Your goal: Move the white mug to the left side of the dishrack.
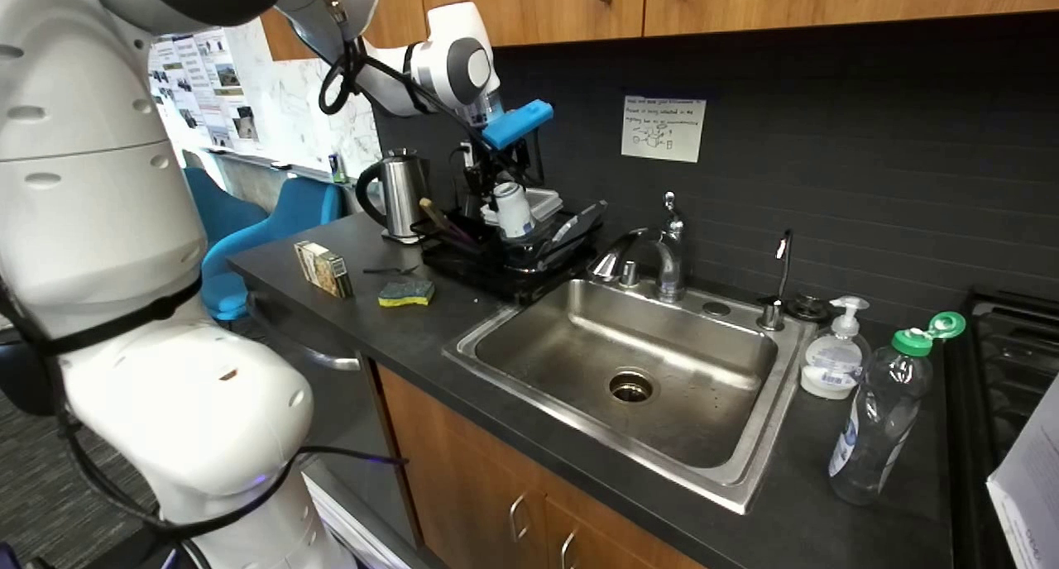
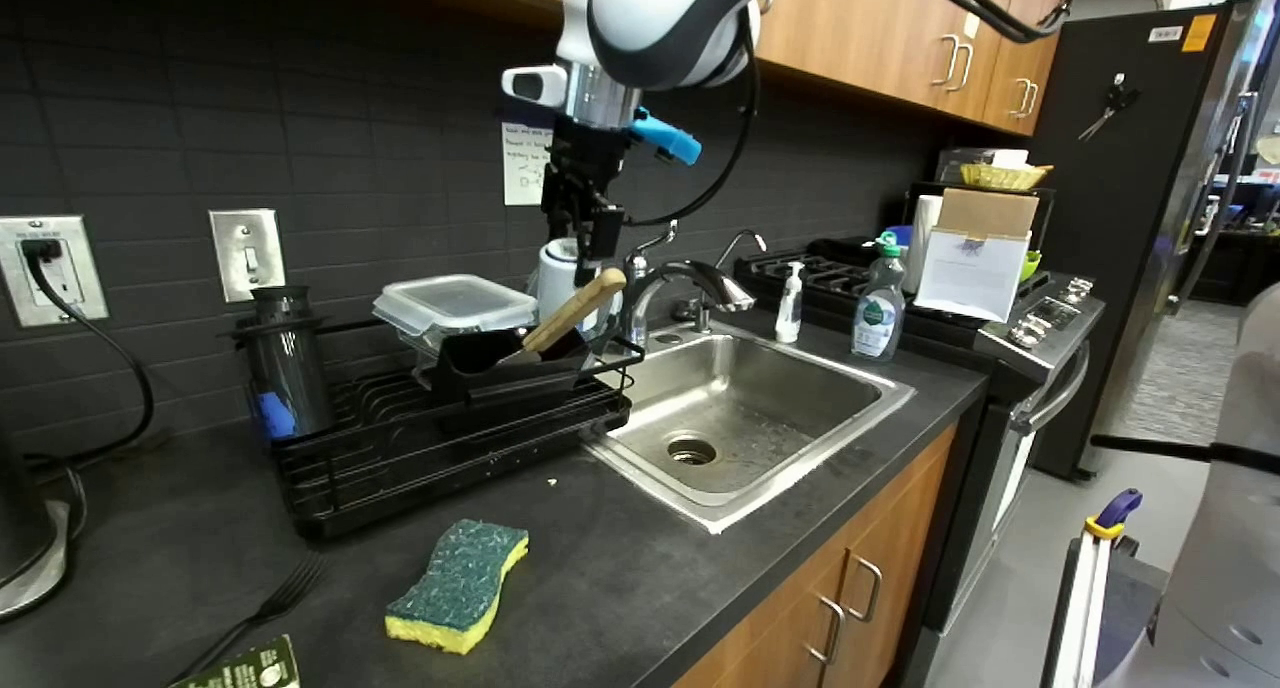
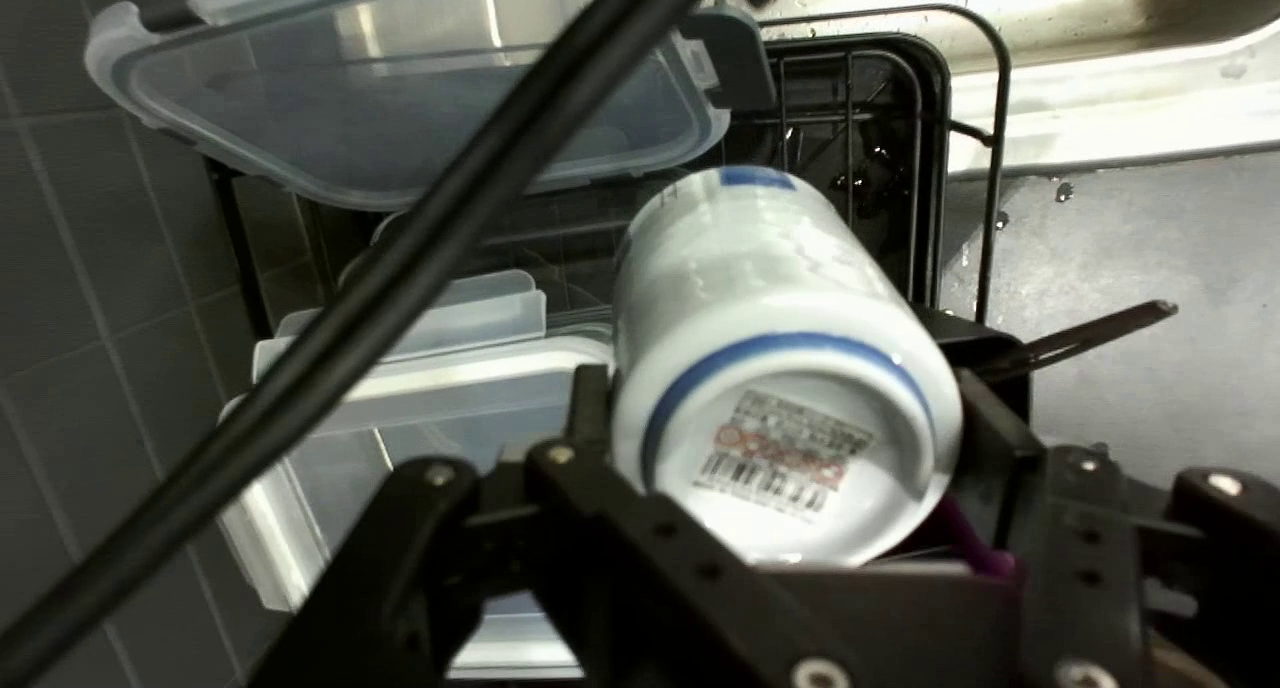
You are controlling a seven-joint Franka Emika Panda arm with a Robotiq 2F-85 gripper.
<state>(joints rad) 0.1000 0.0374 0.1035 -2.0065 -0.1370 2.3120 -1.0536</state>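
White mug (image 3: 770, 298): upside down, leaning slightly in an exterior view, with a sticker (image 3: 780, 453) on the upturned base; at the sink (image 1: 563, 362) end of the dish rack (image 2: 455, 478), beside the lidded box (image 2: 460, 303).
Pincer (image 3: 785, 408): one pad (image 3: 592, 408) on each side of the base, no gap to be seen; squeezing or merely alongside, impossible to say.
Mug's step: the grasp, a lift or already the carry, too hidden at the lower rim to judge; not yet at the left side.
Mug's next move: likely a carry toward the kettle (image 1: 405, 193) end, taken as left, then a lowering.
Left end of rack: dark tumbler (image 2: 290, 363) upright there, bare wires (image 2: 380, 403) showing between tumbler and box; a likely landing spot.
Lidded box: just beside the mug, toward the wall and the left end; a probable snag if carried low.
Clear lid (image 3: 330, 118): leaning on the mug's sink side, touching or apart unclear; reason enough to stay high while shifting.
Wooden handle (image 2: 575, 308): crossing in front of the mug in an exterior view; likely in the way of a low swing over the counter (image 2: 580, 568) side.
Wall (image 2: 400, 188): close behind the rack, little slack for the pincer there.
Cupboards (image 1: 529, 7): overhead, a likely cap on raising the arm (image 1: 451, 56).
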